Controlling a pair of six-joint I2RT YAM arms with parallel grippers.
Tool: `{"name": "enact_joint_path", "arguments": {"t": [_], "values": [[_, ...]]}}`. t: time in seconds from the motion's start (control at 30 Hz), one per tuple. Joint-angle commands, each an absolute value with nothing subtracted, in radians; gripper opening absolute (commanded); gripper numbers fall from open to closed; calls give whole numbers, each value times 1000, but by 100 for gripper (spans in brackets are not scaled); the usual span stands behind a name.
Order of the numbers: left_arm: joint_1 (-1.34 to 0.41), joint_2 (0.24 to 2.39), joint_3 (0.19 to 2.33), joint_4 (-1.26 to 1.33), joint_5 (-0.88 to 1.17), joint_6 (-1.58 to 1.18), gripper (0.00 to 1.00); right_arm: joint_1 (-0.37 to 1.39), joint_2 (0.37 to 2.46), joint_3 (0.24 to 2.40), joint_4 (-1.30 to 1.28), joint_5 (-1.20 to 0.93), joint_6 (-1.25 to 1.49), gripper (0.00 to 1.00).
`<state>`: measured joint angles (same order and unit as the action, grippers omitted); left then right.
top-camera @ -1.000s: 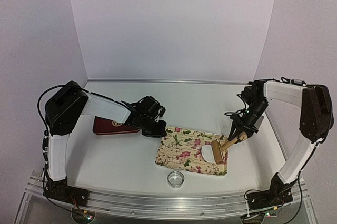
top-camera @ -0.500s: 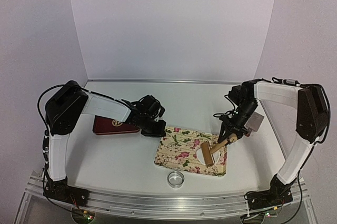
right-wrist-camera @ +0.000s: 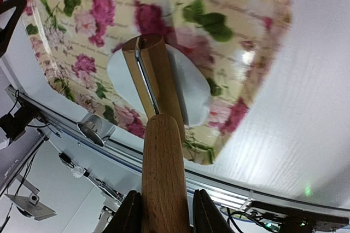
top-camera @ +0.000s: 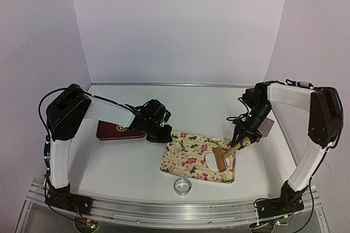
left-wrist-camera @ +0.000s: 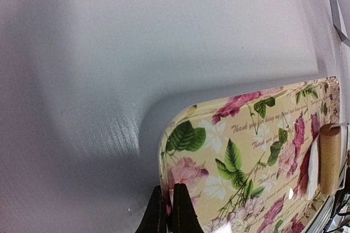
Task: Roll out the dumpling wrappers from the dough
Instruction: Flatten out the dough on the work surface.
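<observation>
Since a moment ago the roller [top-camera: 221,159] has swept toward the left arm across the dough [top-camera: 210,160] and come part of the way back, the right arm's elbow swinging with it. The right gripper [top-camera: 244,141] is clamped on the roller's wooden handle, which fills the gap between its fingers [right-wrist-camera: 131,211] in the wrist view, with the barrel lying across the white sheet. I'd say it is held out on its long handle so the arm stays off the flowered tray [top-camera: 186,159] and only the barrel presses down.

The dough sits at the right end of the tray, flattened to a rough oval. I see no cut wrappers yet, so this looks like the flattening stage.

The left gripper [top-camera: 161,136] is pinched shut on the tray's far left corner (presumably to stop it sliding under the roller's push).

The metal ring cutter [top-camera: 183,186] waits just in front of the tray's near edge, apart from it. A dark red box [top-camera: 112,131] lies to the left under the left arm. Neither stands in the roller's path. The tray's raised rim is the only limit I can see.
</observation>
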<state>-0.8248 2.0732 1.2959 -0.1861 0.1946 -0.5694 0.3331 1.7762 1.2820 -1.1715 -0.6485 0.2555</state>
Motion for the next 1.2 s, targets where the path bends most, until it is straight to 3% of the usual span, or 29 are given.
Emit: {"name": "enact_joint_path", "arguments": {"t": [0.0, 0.3, 0.77, 0.93, 1.17], "values": [[-792, 2091, 1226, -354, 132, -518, 0, 234, 1772, 1235, -1201, -201, 217, 0], [-788, 2099, 1248, -356, 141, -500, 0, 222, 1776, 1211, -1169, -277, 215, 0], [-818, 2118, 1269, -336, 158, -539, 0, 427, 1887, 1206, -1040, -297, 362, 0], [-811, 2105, 1252, -348, 144, -530, 0, 410, 1863, 1219, -1087, -240, 336, 0], [-786, 2064, 1195, -338, 133, -523, 0, 241, 1770, 1159, -1150, -181, 229, 0]]}}
